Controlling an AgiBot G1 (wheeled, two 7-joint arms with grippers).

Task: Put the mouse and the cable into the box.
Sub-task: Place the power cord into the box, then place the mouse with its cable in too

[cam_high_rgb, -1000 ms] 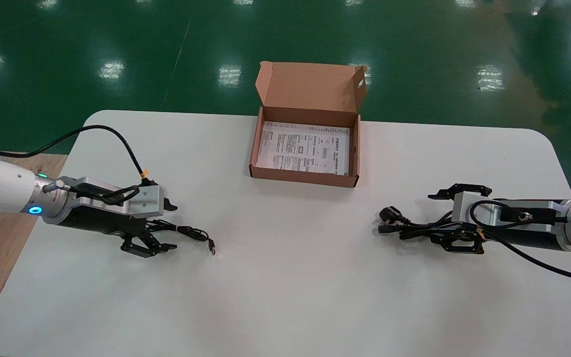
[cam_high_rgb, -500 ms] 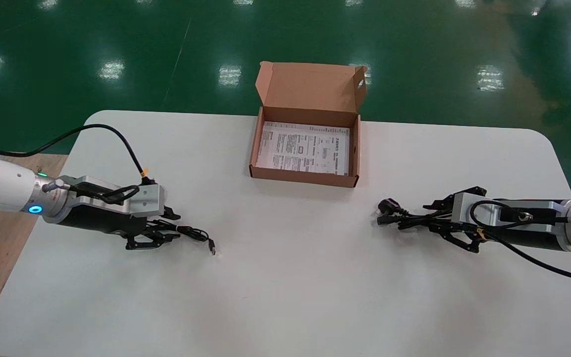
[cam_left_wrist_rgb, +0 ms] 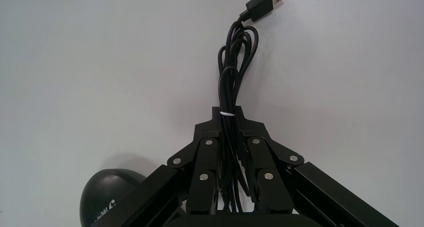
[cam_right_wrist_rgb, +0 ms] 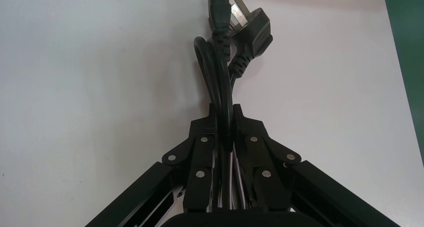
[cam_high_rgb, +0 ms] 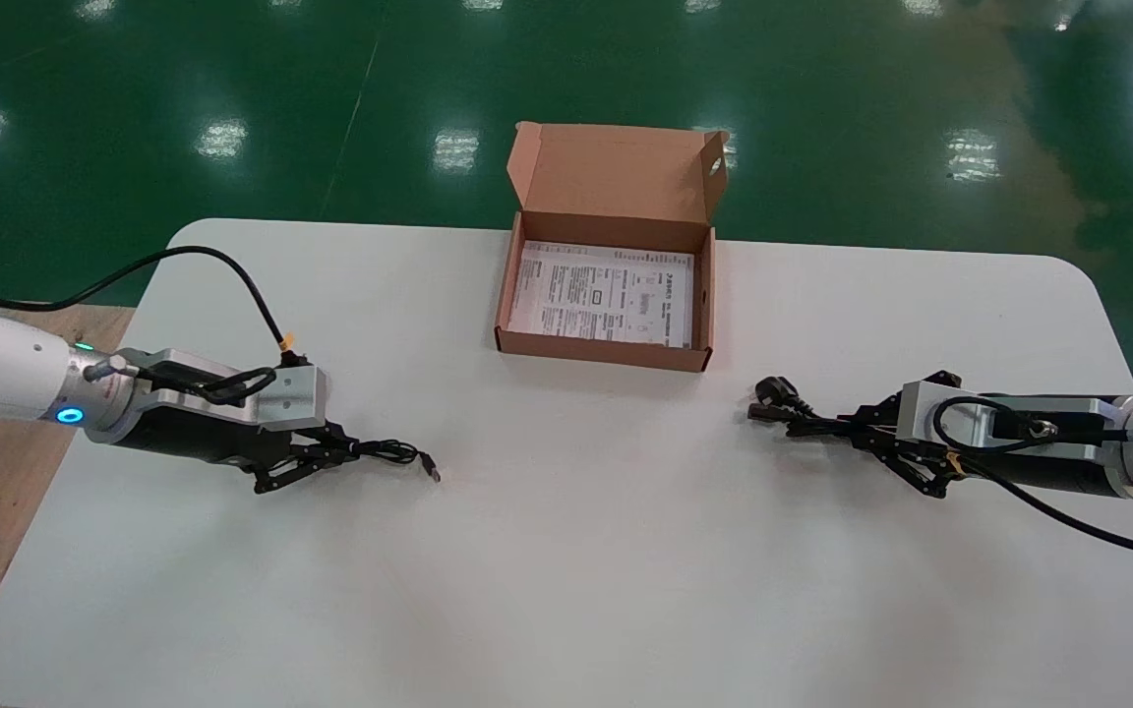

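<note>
**Left gripper** [cam_left_wrist_rgb: 229, 118]: low over the left side of the table, jaws pinched tight on thin black bundled mouse cord [cam_left_wrist_rgb: 232, 67], just behind its white tie. Silver-tipped USB plug [cam_left_wrist_rgb: 267, 1] free at the far end of the cord.

**Glossy black rounded plastic mouse** [cam_left_wrist_rgb: 107, 196]: on the table just beside the gripper linkage, not itself gripped. Hidden under the wrist in the head view.

**Right gripper** [cam_right_wrist_rgb: 225, 112]: low over the right side of the table, jaws clamped on thick black rubber power cable [cam_right_wrist_rgb: 216, 72], folded in loops. Black three-pin plug [cam_right_wrist_rgb: 252, 32] ahead of the fingertips.

**Open brown cardboard box** [cam_high_rgb: 601, 348]: far middle of the white rounded table [cam_high_rgb: 566, 570], lid flap upright. White printed leaflet [cam_high_rgb: 606, 293] flat on its floor. Between both grippers and well apart from each.

**Risks, as judged:**
- If lifted by the cord alone, mouse likely to dangle and swing, strike the box wall or hang outside the rim.
- Cord may also slide through the pinch under the mouse's weight.
- Stiff power-cable loops liable to spring open on release, leaving the plug draped over the wall.
- Possible clash of arms if both are brought to the box together.
</note>
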